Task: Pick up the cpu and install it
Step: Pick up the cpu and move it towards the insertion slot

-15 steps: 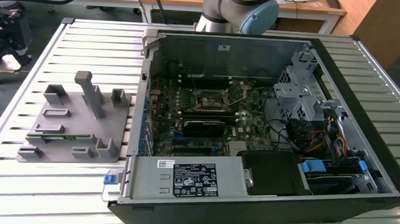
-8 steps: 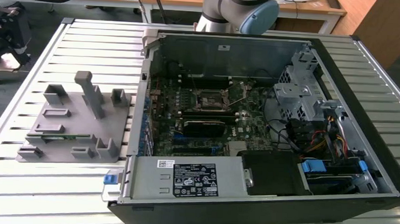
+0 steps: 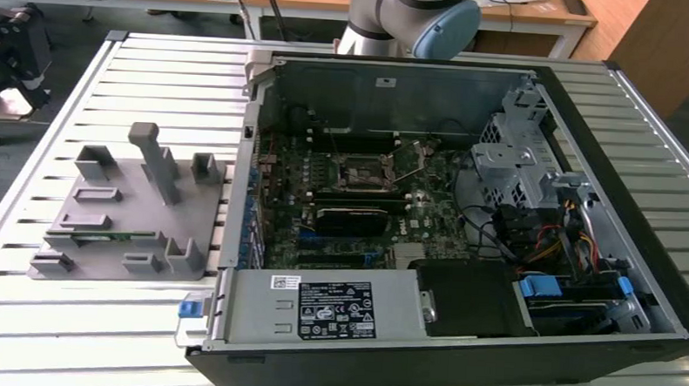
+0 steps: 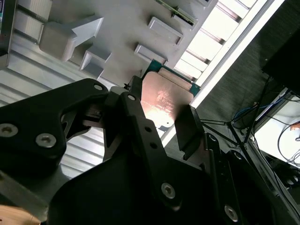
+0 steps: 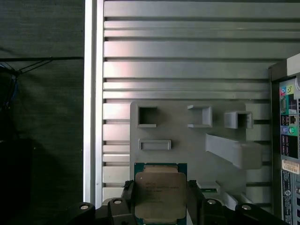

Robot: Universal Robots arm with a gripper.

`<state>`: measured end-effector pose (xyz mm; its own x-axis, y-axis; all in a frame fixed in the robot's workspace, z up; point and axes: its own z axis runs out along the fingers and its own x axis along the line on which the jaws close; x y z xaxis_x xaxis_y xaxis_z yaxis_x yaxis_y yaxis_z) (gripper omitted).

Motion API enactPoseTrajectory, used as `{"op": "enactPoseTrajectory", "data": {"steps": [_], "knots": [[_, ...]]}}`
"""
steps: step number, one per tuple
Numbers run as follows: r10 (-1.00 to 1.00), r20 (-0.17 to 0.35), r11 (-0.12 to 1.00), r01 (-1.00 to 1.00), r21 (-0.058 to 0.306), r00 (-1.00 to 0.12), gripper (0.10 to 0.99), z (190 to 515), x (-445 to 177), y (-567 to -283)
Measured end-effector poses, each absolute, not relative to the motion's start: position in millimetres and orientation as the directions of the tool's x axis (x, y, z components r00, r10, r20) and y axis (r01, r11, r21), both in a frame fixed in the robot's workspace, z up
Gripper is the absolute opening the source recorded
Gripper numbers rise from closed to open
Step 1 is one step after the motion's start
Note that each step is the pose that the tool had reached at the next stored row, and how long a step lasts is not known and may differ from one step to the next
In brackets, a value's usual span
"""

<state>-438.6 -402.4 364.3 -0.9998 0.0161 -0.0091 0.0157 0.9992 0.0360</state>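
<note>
The cpu (image 5: 159, 194) is a flat square chip with a silvery top and a green rim, and it sits between my gripper's (image 5: 160, 202) two black fingers. In the second wrist view the cpu (image 4: 166, 101) has a finger on each side, and my gripper (image 4: 164, 117) is shut on it. It hangs above the grey fixture block (image 5: 187, 140), near the block's edge and clear of its surface. In the exterior view the motherboard socket (image 3: 365, 172) lies open inside the computer case (image 3: 621, 257), to the exterior view's right of the fixture block (image 3: 134, 227).
The fixture block carries upright posts (image 3: 160, 163) and a green memory stick (image 3: 101, 232). The case has tall walls, a power supply (image 3: 316, 307) at the front and a drive cage (image 3: 515, 157) with cables. Both stand on a slatted metal table (image 3: 152, 71).
</note>
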Motion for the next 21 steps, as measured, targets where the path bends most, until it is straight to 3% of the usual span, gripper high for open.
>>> {"op": "enactPoseTrajectory", "data": {"steps": [21], "knots": [[0.016,-0.009,0.999,0.016,0.036,-1.000,0.525,380.4,-438.6,-402.4]]}}
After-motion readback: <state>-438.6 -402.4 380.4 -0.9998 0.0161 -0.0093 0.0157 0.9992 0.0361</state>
